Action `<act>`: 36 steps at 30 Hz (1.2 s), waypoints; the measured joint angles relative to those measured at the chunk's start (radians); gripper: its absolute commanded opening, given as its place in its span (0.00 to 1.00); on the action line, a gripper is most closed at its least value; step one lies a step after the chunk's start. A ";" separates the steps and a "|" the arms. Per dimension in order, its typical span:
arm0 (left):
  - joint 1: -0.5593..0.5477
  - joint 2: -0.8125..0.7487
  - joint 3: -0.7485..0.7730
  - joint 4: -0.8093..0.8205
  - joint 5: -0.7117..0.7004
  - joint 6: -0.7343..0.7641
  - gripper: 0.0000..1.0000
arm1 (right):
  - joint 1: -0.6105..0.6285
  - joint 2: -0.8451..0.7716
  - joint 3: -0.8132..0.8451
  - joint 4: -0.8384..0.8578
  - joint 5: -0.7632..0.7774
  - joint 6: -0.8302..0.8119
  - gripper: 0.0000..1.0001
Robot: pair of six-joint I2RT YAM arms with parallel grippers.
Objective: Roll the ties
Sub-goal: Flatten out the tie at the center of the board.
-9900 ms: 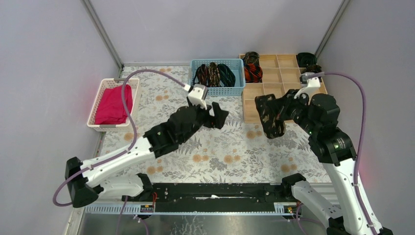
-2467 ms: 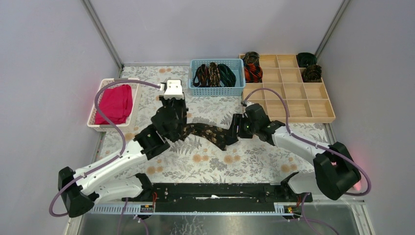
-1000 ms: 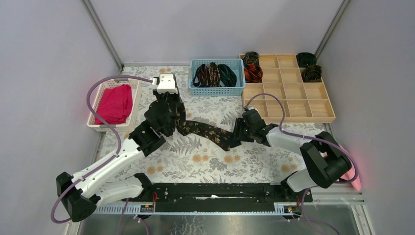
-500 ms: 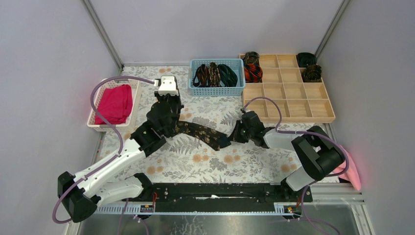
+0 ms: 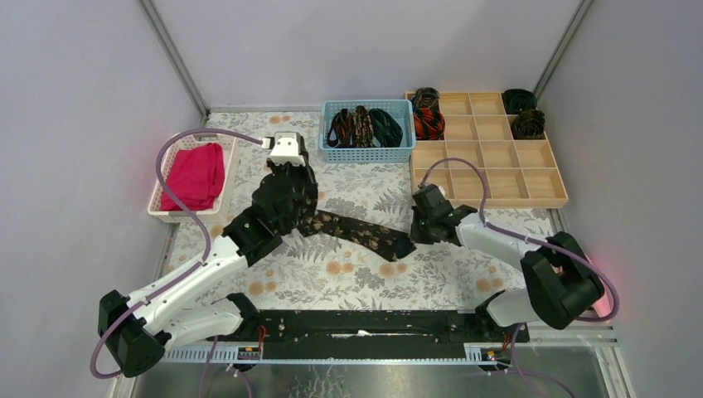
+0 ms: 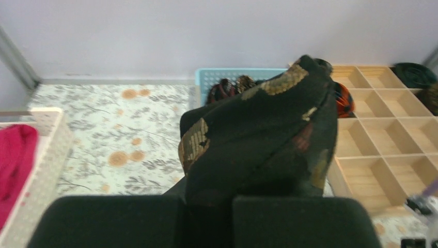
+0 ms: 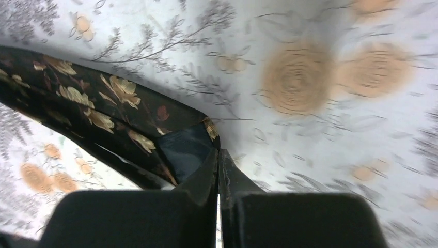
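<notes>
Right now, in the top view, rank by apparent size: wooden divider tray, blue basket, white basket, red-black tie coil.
1. wooden divider tray, clearly largest.
2-3. white basket and blue basket look about alike; I won't rank them.
4. red-black tie coil, smallest.

Bright even overhead light, soft shadows, wrist views blurred up close

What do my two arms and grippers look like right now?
The left arm and right arm have white links, black joints and wrists, each with a purple cable. A white camera block tops the left wrist. The left gripper and right gripper have matte-black fingers.
</notes>
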 measured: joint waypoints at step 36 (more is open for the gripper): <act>-0.127 -0.044 -0.378 -0.167 -0.067 -0.708 0.00 | -0.451 0.259 0.412 -0.752 0.581 -0.232 0.00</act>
